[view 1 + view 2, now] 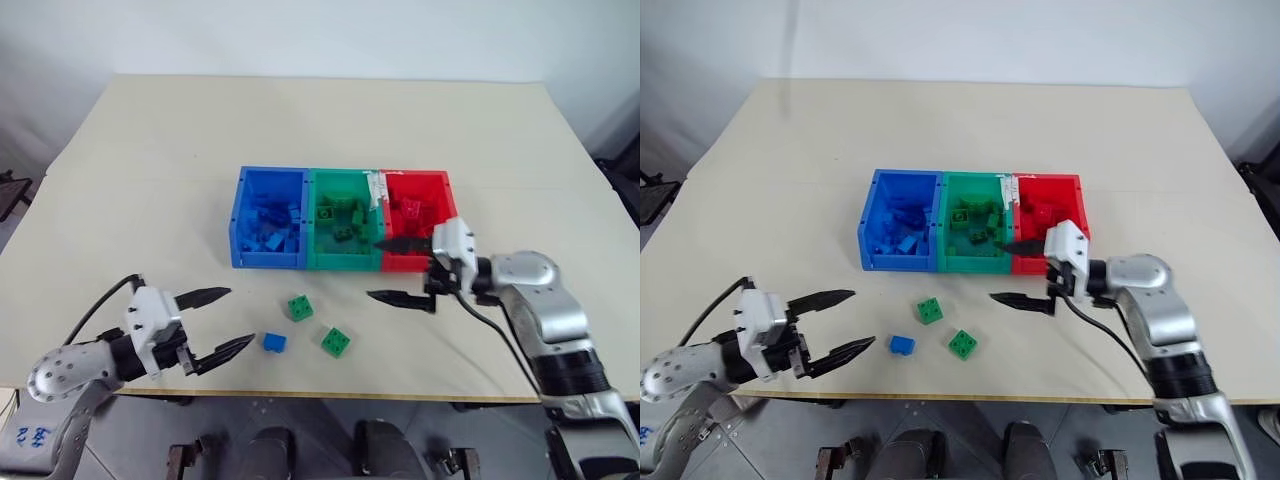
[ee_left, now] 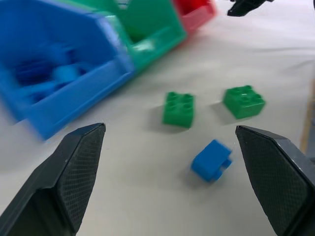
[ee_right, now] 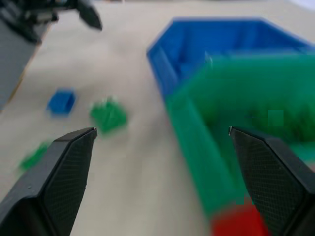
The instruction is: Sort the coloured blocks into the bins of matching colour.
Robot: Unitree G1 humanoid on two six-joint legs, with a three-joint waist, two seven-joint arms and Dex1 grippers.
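Three joined bins stand in a row mid-table: blue bin [image 1: 268, 261], green bin [image 1: 345, 263], red bin [image 1: 443, 192], each holding blocks of its own colour. In front of them lie two loose green blocks [image 1: 299, 307] [image 1: 336, 341] and one blue block [image 1: 274, 342]. My left gripper [image 1: 238, 317] is open just left of the blue block, empty, pointing toward it. In its wrist view the blue block [image 2: 211, 160] lies ahead between the fingers. My right gripper [image 1: 374, 269] is open at the red bin's front wall, pointing left, holding nothing.
The beige table's front edge [image 1: 330, 395] runs just in front of the loose blocks. A strip of white tape [image 1: 377, 190] sits on the wall between the green and red bins. Bare tabletop stretches behind and to both sides of the bins.
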